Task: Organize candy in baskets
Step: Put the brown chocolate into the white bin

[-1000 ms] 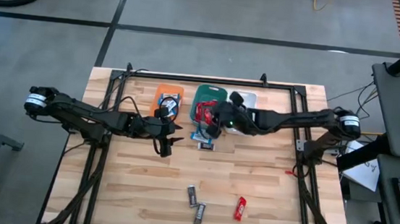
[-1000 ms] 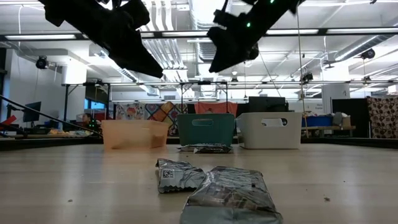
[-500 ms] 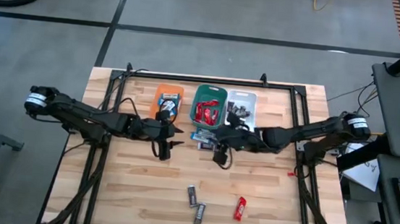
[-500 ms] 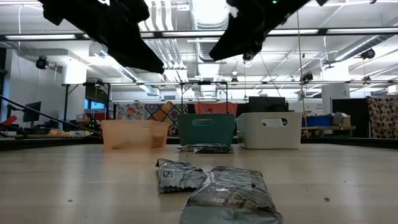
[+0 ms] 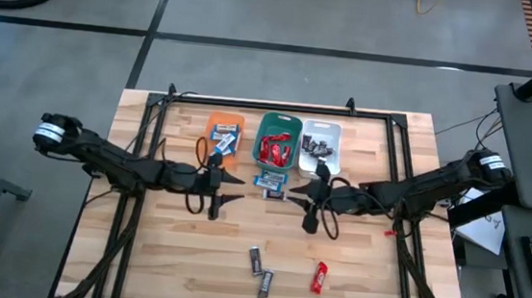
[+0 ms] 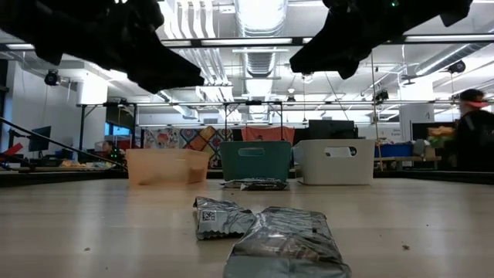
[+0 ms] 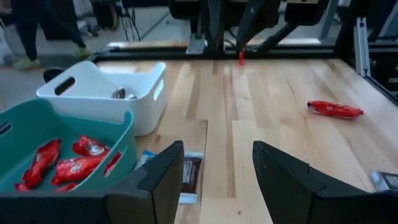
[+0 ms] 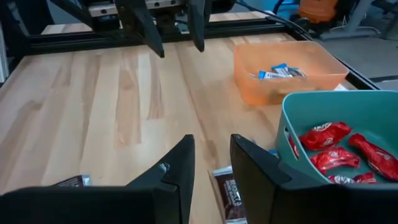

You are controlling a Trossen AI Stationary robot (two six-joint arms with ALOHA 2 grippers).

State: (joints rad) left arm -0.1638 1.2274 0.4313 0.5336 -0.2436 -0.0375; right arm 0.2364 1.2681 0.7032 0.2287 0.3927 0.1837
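Three baskets stand in a row at the table's far middle: orange [image 5: 224,131] with blue-and-white candy [image 8: 278,71], teal [image 5: 277,138] with red candy [image 7: 62,165], and white [image 5: 321,142] with dark candy. Three loose candies [image 5: 269,182] lie just near the teal basket. Two dark candies [image 5: 260,270] and a red one [image 5: 319,277] lie toward the near edge. My left gripper [image 5: 236,187] hovers open, left of the loose trio. My right gripper [image 5: 291,198] hovers open to their right. Neither holds anything.
A black frame [image 5: 260,105] runs along the table's far and side edges. Bare wood lies between the baskets and the near candies. Beyond the table in the low view, a person [image 6: 475,123] shows at the right.
My right gripper has drawn back from over the teal basket toward the table's near edge and a little right, sinking and tipping up toward level. My left gripper has shifted slightly and tipped toward level. No candy has moved.
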